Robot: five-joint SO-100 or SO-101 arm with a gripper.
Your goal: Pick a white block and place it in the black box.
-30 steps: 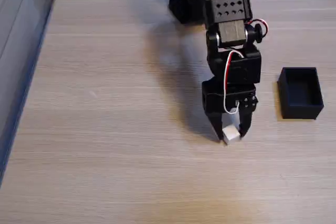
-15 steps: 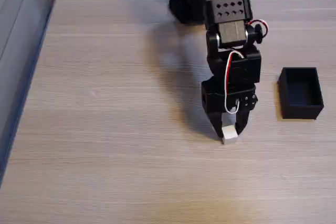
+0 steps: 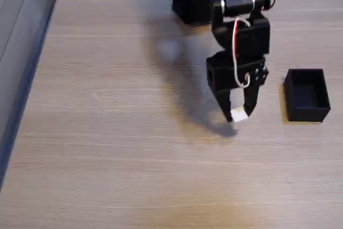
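Light wood-grain table (image 3: pixel 107 132) carries the black box (image 3: pixel 306 95) at the right of the fixed view, with bare surface between it and the arm. I see the gripper (image 3: pixel 239 115) pinching the white block (image 3: pixel 239 115). Since a second ago, it has risen off the table and shifted slightly toward the box.
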